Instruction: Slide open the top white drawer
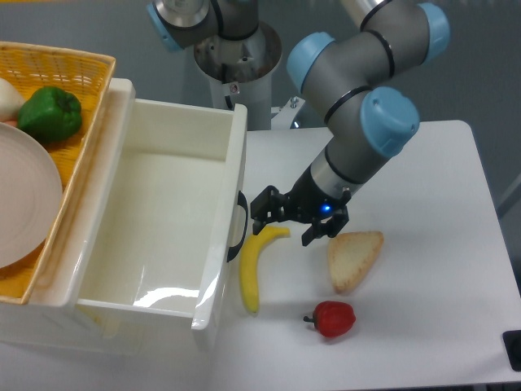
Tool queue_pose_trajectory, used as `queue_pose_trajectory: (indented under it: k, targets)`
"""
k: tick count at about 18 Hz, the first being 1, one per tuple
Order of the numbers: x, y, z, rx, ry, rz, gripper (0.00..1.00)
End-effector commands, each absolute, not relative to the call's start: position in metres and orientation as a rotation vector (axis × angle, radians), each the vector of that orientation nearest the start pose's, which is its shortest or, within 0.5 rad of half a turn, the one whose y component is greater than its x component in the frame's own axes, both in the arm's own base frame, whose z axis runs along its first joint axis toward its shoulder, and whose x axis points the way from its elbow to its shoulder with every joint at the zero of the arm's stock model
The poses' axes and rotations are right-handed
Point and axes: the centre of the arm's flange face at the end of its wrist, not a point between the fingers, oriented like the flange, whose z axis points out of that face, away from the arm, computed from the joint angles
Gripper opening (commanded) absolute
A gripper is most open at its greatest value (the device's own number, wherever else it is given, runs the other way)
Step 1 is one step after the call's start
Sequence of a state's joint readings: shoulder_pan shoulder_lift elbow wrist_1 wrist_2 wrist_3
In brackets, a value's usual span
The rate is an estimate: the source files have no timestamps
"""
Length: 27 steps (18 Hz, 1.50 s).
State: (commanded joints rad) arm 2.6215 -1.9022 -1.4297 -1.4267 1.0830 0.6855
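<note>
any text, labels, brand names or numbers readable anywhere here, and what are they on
None can be read: no legible word, number or brand shows on the top white drawer, the gripper, the arm, the basket or the table.
The small dark mark on the arm's base column is too small to read.

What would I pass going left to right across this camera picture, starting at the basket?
Yellow basket → top white drawer → black handle → banana → gripper → bread slice.
</note>
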Motion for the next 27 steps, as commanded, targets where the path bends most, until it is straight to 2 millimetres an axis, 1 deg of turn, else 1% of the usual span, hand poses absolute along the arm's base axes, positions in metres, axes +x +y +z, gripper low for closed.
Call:
queue_pose_trajectory:
  k: [4, 8, 10, 11, 12, 13, 14, 15, 18, 22, 23, 24, 26, 27]
  targets:
    - [-0.467, 0.45, 0.403, -2.735, -0.438, -0.342, 1.0]
    - [-0.486, 0.443, 0.394, -2.83, -0.256, -0.109, 1.0]
    - [-0.506, 0.43, 0.383, -2.853, -0.229, -0.059, 1.0]
    - [-0.517, 0.425, 0.374, -2.854, -0.209, -0.047, 1.0]
    - [-0.532, 0.412, 0.364, -2.862, -0.186, -0.041, 1.0]
    - [-0.547, 0.4, 0.349, -2.884, -0.134, -0.045, 1.0]
    - [-0.557, 0.39, 0.338, -2.912, -0.064, -0.039, 1.0]
    - [-0.567, 0.376, 0.331, -2.945, -0.015, -0.025, 1.0]
    - [-0.583, 0.352, 0.317, -3.05, 0.1, 0.016, 1.0]
    - [-0.603, 0.333, 0.29, -3.092, 0.199, -0.009, 1.0]
    - [-0.607, 0.327, 0.288, -3.116, 0.263, -0.002, 1.0]
    - [-0.61, 0.322, 0.29, -3.138, 0.342, 0.012, 1.0]
    - [-0.618, 0.304, 0.293, -3.14, 0.438, 0.021, 1.0]
    - [-0.621, 0.304, 0.291, -3.135, 0.479, 0.018, 1.0]
